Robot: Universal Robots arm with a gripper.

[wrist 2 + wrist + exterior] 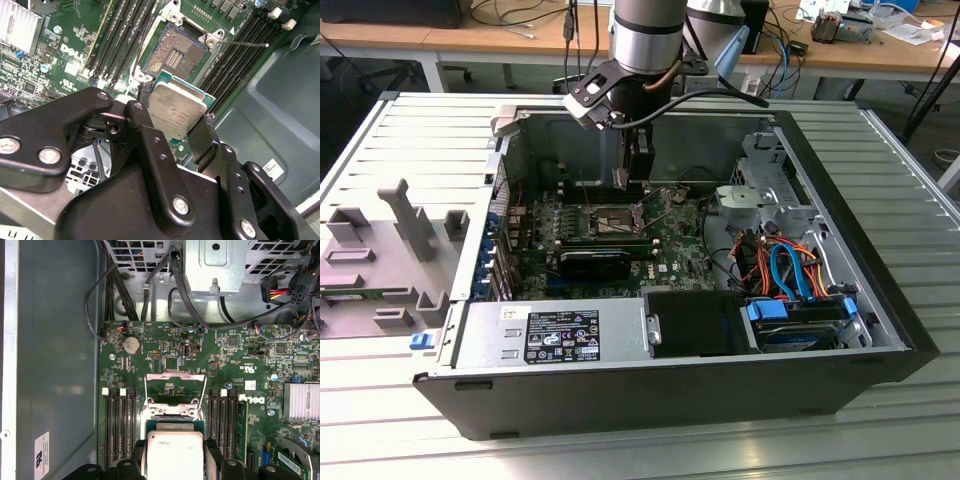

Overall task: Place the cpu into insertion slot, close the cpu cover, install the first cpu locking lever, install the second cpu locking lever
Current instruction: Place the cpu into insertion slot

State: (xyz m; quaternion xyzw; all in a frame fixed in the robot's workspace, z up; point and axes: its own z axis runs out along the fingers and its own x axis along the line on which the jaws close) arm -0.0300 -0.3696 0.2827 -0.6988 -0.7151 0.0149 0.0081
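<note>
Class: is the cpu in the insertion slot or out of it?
Out. The hand grips the cpu clear of the insertion slot, which lies empty.

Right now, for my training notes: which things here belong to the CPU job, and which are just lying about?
Job: cpu held by the gripper; insertion slot, empty; cpu cover, open.
Lying about: coin battery; heatsink; power supply.

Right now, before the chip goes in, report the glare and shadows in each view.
Exterior view: sheen on the ribbed table, the motherboard shaded under the arm. Second wrist view: the cpu lid catches pale glare. First wrist view: the cpu top looks washed out; a soft reflection lies on the case wall.
</note>
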